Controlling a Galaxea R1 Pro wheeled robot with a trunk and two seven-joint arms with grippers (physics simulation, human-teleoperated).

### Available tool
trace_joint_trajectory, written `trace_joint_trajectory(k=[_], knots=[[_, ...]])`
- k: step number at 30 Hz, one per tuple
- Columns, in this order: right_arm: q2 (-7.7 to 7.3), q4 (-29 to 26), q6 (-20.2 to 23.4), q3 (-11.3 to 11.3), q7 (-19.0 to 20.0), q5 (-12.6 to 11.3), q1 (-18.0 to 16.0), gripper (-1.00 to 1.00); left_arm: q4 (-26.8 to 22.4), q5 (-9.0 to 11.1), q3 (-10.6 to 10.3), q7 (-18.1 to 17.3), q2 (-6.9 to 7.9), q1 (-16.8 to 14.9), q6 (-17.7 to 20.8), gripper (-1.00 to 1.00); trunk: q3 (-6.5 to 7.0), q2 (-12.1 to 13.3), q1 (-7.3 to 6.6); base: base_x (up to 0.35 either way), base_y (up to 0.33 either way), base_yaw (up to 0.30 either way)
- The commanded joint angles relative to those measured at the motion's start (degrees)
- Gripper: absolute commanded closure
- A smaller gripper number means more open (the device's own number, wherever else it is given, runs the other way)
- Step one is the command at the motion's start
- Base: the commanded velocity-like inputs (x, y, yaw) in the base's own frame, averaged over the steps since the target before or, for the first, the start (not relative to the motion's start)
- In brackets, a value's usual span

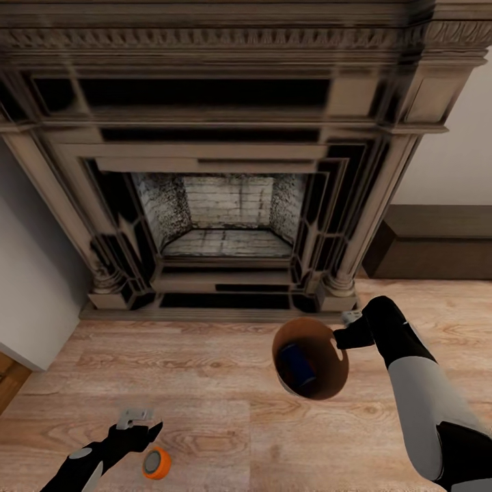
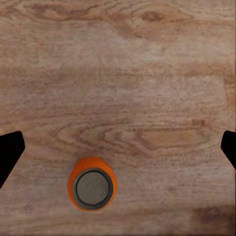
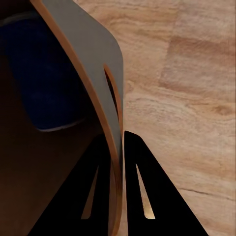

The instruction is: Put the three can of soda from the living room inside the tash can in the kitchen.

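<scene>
Orange can upright under open left claw.

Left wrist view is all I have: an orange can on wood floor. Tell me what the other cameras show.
Observer: In the head view the right gripper holds the bin by its rim, above the floor.
Operator: Report what's in it.
Observer: A dark blue can lies inside.
Operator: Confirm that grip.
Observer: The right wrist view shows the fingers closed on the bin wall, one on each side.
Operator: Place my can in the room.
Observer: The orange can stands upright on the floor before a fireplace, just beside the open left gripper, to the bin's left.
</scene>
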Motion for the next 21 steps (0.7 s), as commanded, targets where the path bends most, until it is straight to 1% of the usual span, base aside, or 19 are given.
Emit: trace_joint_trajectory(k=[1, 4, 6, 9, 12, 17, 21], knots=[[0.30, -0.09, 0.68, -0.06, 0.36, -1.24, -0.03, 1.00, 0.53, 0.01, -0.01, 0.00, -0.14, -0.06, -0.28, -1.00, -0.26, -0.42, 0.22, 0.000, 0.000, 0.000], [0.92, -0.67, 0.68, -0.03, 0.36, -1.24, -0.02, 1.00, 1.14, 0.01, -0.02, 0.00, -0.28, -0.12, -1.01, -1.00, -1.06, -1.62, 0.88, 0.000, 0.000, 0.000], [1.27, -0.91, 0.68, -0.03, 0.36, -1.24, 0.00, 1.00, 1.30, 0.01, -0.02, 0.00, -0.31, -0.14, -3.10, -1.00, -1.60, -2.43, 1.32, 0.000, 0.000, 0.000], [1.60, -1.16, 0.68, 0.65, 0.39, -1.24, 0.10, 1.00, 1.53, 0.01, -0.03, -0.03, -0.30, -0.15, -9.05, -1.00, -2.40, -3.63, 1.97, 0.000, 0.000, 0.000], [1.71, -1.25, 0.68, 1.61, 0.42, -1.26, 0.14, 1.00, 1.66, 0.01, -0.09, -0.07, -0.29, -0.15, -12.51, -1.00, -3.20, -4.83, 2.63, 0.000, 0.000, 0.000], [1.75, -1.32, 0.68, 1.99, 0.42, -1.30, 0.22, 1.00, 1.87, -0.05, -0.11, -0.08, -0.29, -0.15, -15.01, -1.00, -4.53, -6.84, 3.73, 0.000, 0.000, 0.000], [1.88, -1.37, 0.68, 2.07, 0.43, -1.32, 0.24, 1.00, 4.03, -0.07, -0.08, -0.09, -0.29, -0.16, -15.79, -1.00, -5.60, -8.44, 4.61, 0.000, 0.000, 0.000]])
